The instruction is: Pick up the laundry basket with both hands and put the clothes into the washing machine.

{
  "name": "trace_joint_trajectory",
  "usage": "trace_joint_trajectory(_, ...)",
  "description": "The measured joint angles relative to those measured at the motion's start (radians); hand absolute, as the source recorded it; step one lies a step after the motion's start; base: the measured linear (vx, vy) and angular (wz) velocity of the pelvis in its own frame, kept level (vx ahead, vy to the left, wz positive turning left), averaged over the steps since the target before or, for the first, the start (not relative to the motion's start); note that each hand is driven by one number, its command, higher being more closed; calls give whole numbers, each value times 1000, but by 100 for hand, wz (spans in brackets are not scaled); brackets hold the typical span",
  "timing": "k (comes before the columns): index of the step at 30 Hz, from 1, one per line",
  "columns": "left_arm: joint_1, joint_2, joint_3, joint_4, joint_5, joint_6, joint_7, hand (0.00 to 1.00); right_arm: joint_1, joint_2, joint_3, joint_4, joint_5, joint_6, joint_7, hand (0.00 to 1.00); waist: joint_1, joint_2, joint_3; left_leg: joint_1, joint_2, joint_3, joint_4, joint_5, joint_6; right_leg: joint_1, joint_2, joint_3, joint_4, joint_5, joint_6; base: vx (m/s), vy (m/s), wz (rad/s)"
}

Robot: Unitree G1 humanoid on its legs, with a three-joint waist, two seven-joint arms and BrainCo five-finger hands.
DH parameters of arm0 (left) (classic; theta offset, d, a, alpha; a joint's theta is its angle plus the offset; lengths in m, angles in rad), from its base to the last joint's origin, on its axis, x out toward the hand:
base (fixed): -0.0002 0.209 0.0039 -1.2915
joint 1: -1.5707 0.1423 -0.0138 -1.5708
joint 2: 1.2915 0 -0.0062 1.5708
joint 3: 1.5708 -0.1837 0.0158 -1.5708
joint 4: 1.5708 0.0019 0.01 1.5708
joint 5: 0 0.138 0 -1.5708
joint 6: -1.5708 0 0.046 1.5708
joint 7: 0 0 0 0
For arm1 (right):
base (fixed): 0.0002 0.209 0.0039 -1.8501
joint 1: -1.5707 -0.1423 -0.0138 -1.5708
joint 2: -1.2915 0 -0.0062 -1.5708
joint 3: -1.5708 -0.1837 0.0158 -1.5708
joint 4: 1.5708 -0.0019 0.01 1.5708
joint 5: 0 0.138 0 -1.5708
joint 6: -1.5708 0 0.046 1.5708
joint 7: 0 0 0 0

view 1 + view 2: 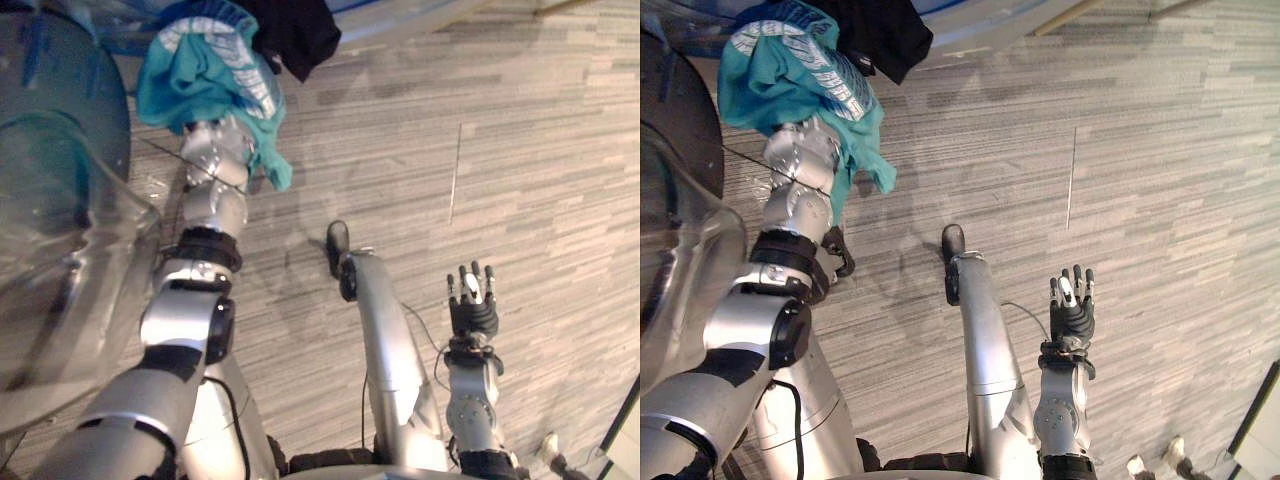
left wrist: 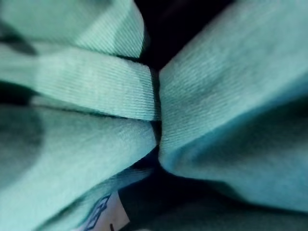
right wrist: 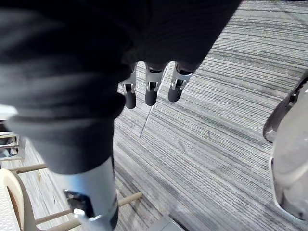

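One teal garment (image 1: pixel 205 75) draped lengthwise down over the left hand (image 1: pixel 222 135), grip untellable; right hand (image 1: pixel 472 305) straight-fingered, empty.

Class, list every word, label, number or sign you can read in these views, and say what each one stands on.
Lettering on the pale band of the teal garment: too blurred to read.
Dark marks on a white tag of the same garment, in the left wrist view: too blurred to read.
Black garment: no print visible.
Nothing here can be quoted as legible text.
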Motion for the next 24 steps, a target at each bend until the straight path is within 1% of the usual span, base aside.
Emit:
trace_joint_trajectory(1, -13, 21, -2, 1, -12, 20, 18, 100, 0, 0, 0, 1, 1, 0, 3, 0, 1, 0, 0, -1, 10, 3, 0, -4, -1, 0, 7, 8, -18, 13, 3, -5, 40, -38)
trace_joint_trajectory(3, -20, 44, -23, 0, -31, 21, 31, 100, 2, 0, 0, 4, 2, 0, 6, 0, 3, 0, 0, -3, 27, 5, -11, -6, -3, 4, 22, 15, -59, 40, 9, -11, 61, -45)
trace_joint_trajectory(5, -47, 48, -47, 0, -68, 33, 68, 100, 13, -1, -2, 4, 8, -4, 6, 0, 2, 0, 0, -3, 28, 12, -27, -9, -7, 6, 24, 23, -92, 59, 15, -16, 61, -26)
trace_joint_trajectory(7, -70, 55, -104, 0, -103, 37, 110, 100, 32, -2, -3, 5, 8, -4, 9, 0, 4, 0, 0, -3, 35, 22, -33, -8, -7, 9, 33, 36, -120, 80, 23, -17, 64, -20)
trace_joint_trajectory(8, -78, 56, -120, 0, -125, 37, 118, 100, 35, -2, -4, 7, 9, -4, 15, 0, 4, 0, 0, -3, 37, 26, -36, -8, -6, 9, 34, 40, -128, 86, 25, -21, 73, -23)
trace_joint_trajectory(10, -110, 56, -192, 0, -195, 37, 159, 100, 45, -2, -11, 13, 10, -1, 25, 0, 4, 0, 0, -2, 41, 34, -40, -6, -3, 13, 34, 56, -152, 104, 34, -19, 71, -20)
trace_joint_trajectory(11, -116, 56, -201, 0, -207, 37, 173, 100, 49, -2, -14, 14, 11, -1, 25, 0, 4, 0, 0, -2, 41, 37, -41, -6, -2, 13, 34, 59, -156, 106, 34, -19, 61, -13)
trace_joint_trajectory(12, -119, 72, -234, 0, -232, 37, 186, 100, 51, -2, -19, 15, 21, 2, 25, 0, 4, 0, 0, 1, 41, 40, -42, -6, -2, 15, 34, 63, -162, 110, 31, -17, 45, -7)
trace_joint_trajectory(13, -120, 84, -259, 0, -239, 37, 191, 100, 51, -2, -21, 15, 22, 4, 25, 0, 4, 0, 0, 4, 41, 43, -43, -6, -2, 16, 34, 66, -164, 111, 30, -24, 58, -5)
trace_joint_trajectory(14, -120, 104, -325, 0, -252, 38, 195, 100, 51, -2, -36, 16, 38, 11, 26, 0, 6, 0, 0, 19, 41, 54, -46, -7, -1, 25, 34, 76, -167, 113, 32, -19, 42, -2)
trace_joint_trajectory(16, -121, 114, -349, 0, -254, 47, 207, 100, 51, -2, -44, 14, 41, 14, 28, 0, 7, 0, 0, 32, 41, 58, -46, -8, 2, 35, 35, 84, -168, 114, 33, -15, 35, -4)
trace_joint_trajectory(17, -121, 137, -377, 0, -260, 68, 225, 100, 52, -2, -48, 13, 47, 16, 30, 0, 7, 0, 0, 46, 41, 59, -47, -10, 5, 45, 37, 88, -173, 116, 35, -8, 32, -7)
trace_joint_trajectory(19, -121, 163, -419, 0, -264, 76, 235, 100, 52, -2, -53, 12, 51, 25, 36, 0, 8, 0, 0, 53, 41, 59, -49, -8, 10, 51, 38, 90, -177, 118, 34, -2, 18, -4)
trace_joint_trajectory(20, -121, 170, -430, 0, -265, 77, 236, 100, 52, -2, -54, 12, 52, 28, 38, 0, 8, 0, 0, 55, 41, 59, -50, -8, 12, 53, 38, 90, -177, 118, 34, 0, 0, 0)
trace_joint_trajectory(22, -121, 196, -475, 0, -265, 95, 237, 100, 52, -2, -58, 3, 59, 31, 46, 0, 12, 0, 0, 65, 39, 59, -50, -10, 16, 59, 39, 91, -175, 118, 34, 0, 0, 0)
trace_joint_trajectory(24, -121, 209, -508, 0, -265, 98, 237, 100, 52, -2, -66, -3, 59, 31, 47, 0, 17, 0, 0, 70, 38, 59, -49, -10, 16, 60, 38, 91, -169, 118, 35, 0, 0, 0)
